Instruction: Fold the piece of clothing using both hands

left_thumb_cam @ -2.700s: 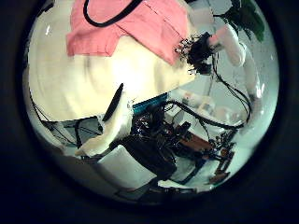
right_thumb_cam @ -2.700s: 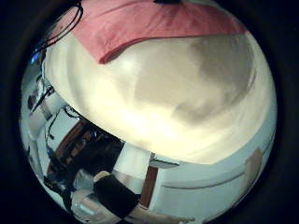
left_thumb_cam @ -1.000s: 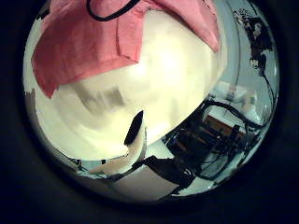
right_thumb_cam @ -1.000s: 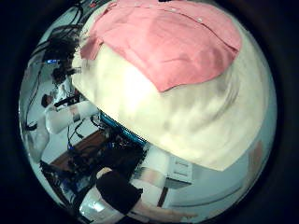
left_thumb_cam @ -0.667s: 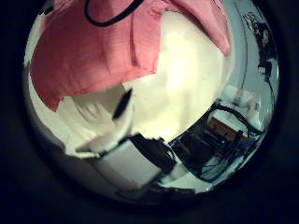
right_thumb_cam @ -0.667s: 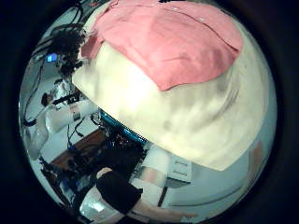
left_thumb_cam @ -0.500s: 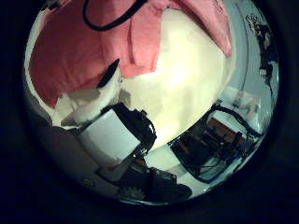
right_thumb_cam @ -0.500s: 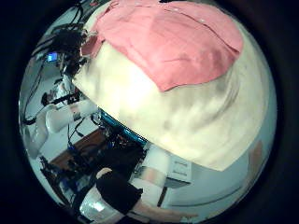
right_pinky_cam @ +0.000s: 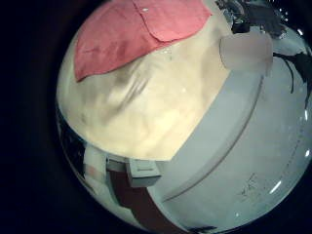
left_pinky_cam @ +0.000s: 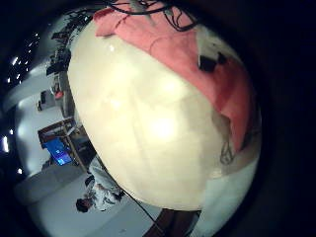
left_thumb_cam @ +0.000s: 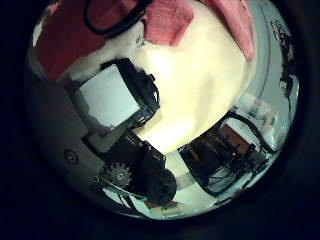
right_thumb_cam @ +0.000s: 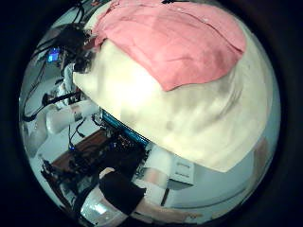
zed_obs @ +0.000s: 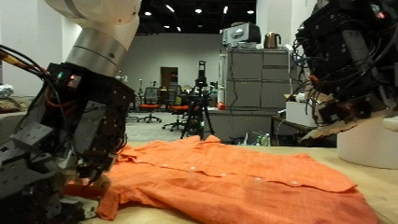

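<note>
An orange button-up shirt (zed_obs: 236, 182) lies spread flat on the cream table (zed_obs: 377, 191). My left hand (zed_obs: 68, 140) is down at one edge of the shirt, where the cloth is bunched up by its fingers. In the left thumb side palm view its thumb (left_thumb_cam: 115, 85) is curled in, with the tip against the shirt (left_thumb_cam: 70, 35). My right hand (zed_obs: 342, 65) hangs well above the table near the opposite side of the shirt, its fingers relaxed and holding nothing. The right palm views look down on the shirt (right_thumb_cam: 170, 43) (right_pinky_cam: 127, 34) from a distance.
Bare tabletop (left_pinky_cam: 148, 128) surrounds the shirt, and the table's edge (right_thumb_cam: 204, 161) shows in the right palm view. Grey cabinets (zed_obs: 255, 89) and office chairs (zed_obs: 156, 110) stand in the room behind the table.
The left palm camera has dropped closer to the shirt, and the left thumb has swung across its view onto the cloth's edge. The right palm view has shifted to show more of the shirt.
</note>
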Controlling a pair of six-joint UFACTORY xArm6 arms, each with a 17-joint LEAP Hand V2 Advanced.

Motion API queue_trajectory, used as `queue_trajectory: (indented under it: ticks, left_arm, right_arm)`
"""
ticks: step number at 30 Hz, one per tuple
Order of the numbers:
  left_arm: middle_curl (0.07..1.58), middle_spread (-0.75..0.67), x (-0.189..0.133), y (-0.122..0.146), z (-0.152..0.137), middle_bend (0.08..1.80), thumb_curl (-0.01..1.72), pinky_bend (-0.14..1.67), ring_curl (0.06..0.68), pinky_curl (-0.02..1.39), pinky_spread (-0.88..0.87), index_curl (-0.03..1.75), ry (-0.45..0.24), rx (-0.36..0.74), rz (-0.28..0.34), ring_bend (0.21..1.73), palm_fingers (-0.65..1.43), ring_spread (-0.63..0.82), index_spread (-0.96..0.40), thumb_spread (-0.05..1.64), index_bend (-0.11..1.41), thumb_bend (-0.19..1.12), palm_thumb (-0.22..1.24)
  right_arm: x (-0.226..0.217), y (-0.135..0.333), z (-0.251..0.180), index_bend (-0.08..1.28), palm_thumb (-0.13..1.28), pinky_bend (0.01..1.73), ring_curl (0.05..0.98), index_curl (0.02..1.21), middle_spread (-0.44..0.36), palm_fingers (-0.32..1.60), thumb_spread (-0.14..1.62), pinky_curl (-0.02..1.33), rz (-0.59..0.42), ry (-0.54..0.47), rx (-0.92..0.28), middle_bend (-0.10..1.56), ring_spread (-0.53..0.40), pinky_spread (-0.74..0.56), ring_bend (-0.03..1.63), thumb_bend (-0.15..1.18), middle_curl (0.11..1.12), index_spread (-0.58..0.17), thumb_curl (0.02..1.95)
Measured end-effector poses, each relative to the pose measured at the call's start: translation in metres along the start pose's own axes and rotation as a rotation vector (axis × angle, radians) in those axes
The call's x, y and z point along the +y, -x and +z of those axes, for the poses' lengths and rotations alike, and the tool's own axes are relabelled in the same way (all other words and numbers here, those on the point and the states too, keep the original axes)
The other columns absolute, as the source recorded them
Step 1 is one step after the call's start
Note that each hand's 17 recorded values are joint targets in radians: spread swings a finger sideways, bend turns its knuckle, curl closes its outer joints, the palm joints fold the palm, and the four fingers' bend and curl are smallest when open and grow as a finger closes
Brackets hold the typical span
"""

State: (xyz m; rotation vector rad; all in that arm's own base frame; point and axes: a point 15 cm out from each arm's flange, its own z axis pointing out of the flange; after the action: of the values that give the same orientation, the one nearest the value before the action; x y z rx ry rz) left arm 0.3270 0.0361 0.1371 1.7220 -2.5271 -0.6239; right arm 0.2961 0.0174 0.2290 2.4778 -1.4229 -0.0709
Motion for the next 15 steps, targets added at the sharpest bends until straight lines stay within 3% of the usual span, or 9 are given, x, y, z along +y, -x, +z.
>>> queue_trajectory:
  ticks: [6,10,15]
  left_arm:
    - [0.82,-0.53,0.008,-0.003,-0.008,0.86,0.46,1.01,0.52,0.59,-0.69,0.66,0.016,0.009,0.016,1.18,1.15,-0.5,-0.53,0.93,0.43,-0.02,0.83]
    - [0.87,-0.55,0.014,-0.005,-0.019,0.89,0.49,1.07,0.54,0.61,-0.68,0.76,0.02,0.008,0.023,1.22,1.1,-0.49,-0.58,0.91,0.47,-0.02,0.83]
    - [0.93,-0.56,0.018,-0.005,-0.026,0.9,0.52,1.12,0.553,0.63,-0.67,0.86,0.011,0.004,0.021,1.26,1.07,-0.48,-0.63,0.9,0.47,-0.02,0.83]
  right_arm:
    - [-0.003,0.017,0.009,0.17,0.03,0.21,0.241,0.36,-0.053,0.39,1.07,0.25,-0.02,0.006,-0.036,0.25,0.137,0.26,0.36,-0.01,0.32,-0.33,0.2]
    - [0.0,0.036,0.035,0.16,0.12,0.22,0.25,0.34,-0.035,0.42,1.04,0.26,-0.034,0.028,-0.066,0.26,0.078,0.2,0.4,-0.01,0.34,-0.298,0.24]
    - [-0.012,0.047,0.054,0.17,0.24,0.22,0.26,0.33,-0.031,0.46,1.02,0.26,-0.055,-0.016,-0.056,0.29,0.022,0.12,0.44,0.0,0.35,-0.266,0.27]
